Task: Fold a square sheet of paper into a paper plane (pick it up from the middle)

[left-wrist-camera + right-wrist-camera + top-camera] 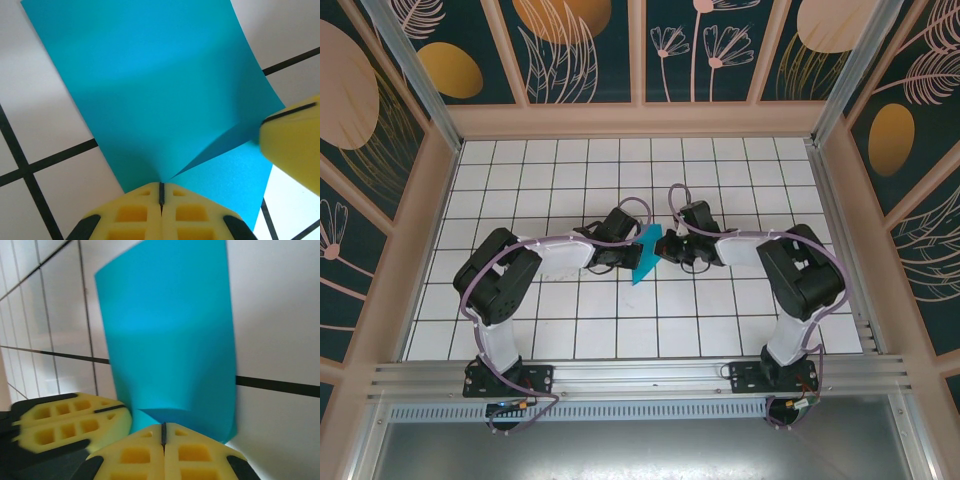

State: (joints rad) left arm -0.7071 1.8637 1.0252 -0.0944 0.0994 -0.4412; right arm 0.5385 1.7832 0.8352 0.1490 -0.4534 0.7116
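As far as I can tell from the top camera, both arms are reaching in toward the middle of the tiled table [520, 300]. The left gripper [623, 252] and right gripper [667, 248] face each other there, with the square sheet of paper [645, 258] sandwiched between them. From up there the teal sheet reads as a narrow slanted sliver with a point at its near end. I honestly can't tell if it's touching the tiles.

On the left wrist cam, the yellow pads [135, 210] are pressed together right on the sheet's edge, so that hand has the paper pinched. A soft buckle runs from the pinch toward the other gripper's yellow finger at the right side of that view.

Same deal on the right wrist cam: its jaws are closed tight on the paper's near edge and the sheet bows up and away from them. The left hand's fingers [70, 420] sit just beside it on the left, touching the same edge.
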